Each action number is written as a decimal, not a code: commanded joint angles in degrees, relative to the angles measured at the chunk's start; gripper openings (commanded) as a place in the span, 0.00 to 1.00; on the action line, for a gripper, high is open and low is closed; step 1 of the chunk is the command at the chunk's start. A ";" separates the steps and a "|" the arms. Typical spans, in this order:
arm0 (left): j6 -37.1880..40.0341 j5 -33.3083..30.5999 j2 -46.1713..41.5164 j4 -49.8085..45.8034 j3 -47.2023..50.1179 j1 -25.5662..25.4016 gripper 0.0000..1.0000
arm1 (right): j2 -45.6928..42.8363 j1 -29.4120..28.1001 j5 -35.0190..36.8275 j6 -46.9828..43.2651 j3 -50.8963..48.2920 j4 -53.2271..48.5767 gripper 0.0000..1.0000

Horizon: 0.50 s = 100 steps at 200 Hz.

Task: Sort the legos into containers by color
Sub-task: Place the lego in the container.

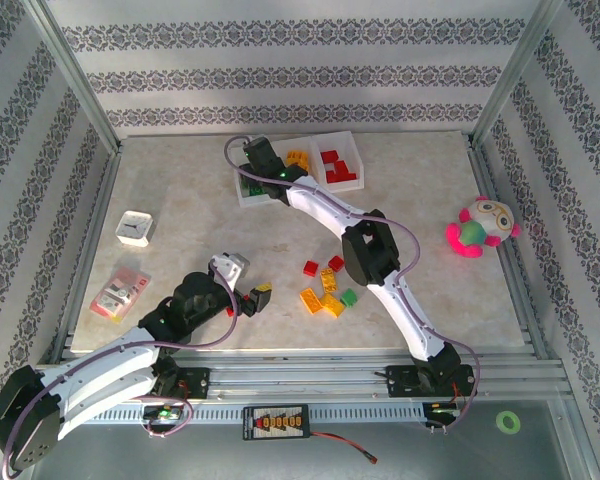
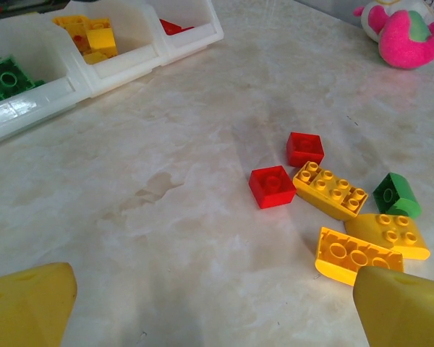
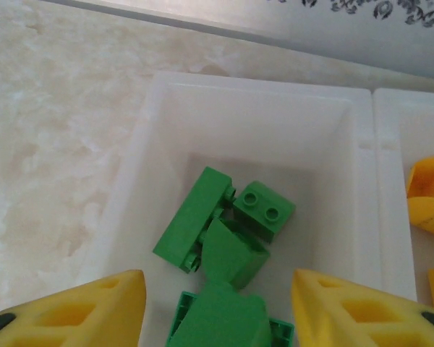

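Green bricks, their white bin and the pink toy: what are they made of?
The green bricks look like hard plastic: smooth, slightly shiny faces and moulded studs. The white bin seems plastic too, matte and a bit see-through, with thin walls. The pink toy looks like soft plush fabric, judging by its fuzzy, rounded shape.

Plush toy (image 2: 409,36) cropped at the top edge, lowest green brick (image 3: 217,318) cut off — bottom edge.

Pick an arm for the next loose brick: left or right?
Left. The left hand, open, faces the loose bricks close ahead; the right hand is far off over the green bin.
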<state>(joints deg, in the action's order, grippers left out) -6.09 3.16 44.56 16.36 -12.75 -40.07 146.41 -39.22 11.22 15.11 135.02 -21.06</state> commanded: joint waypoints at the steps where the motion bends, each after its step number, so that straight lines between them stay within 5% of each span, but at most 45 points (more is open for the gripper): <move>1: 0.09 1.60 -0.19 4.14 0.70 -0.53 0.98 | -4.84 -0.06 -2.38 -0.90 -0.60 -0.34 0.62; 32: 2.53 4.31 0.33 5.59 1.25 -0.53 0.99 | -12.38 -0.36 -2.92 0.24 -9.42 1.52 0.71; 100: 4.31 10.06 7.65 12.19 0.20 -0.53 0.99 | -38.78 -0.47 -1.41 -0.06 -52.05 10.88 0.90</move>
<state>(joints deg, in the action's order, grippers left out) -3.46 9.65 49.36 22.85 -11.90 -40.07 115.18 -39.27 8.86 15.05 93.69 -13.15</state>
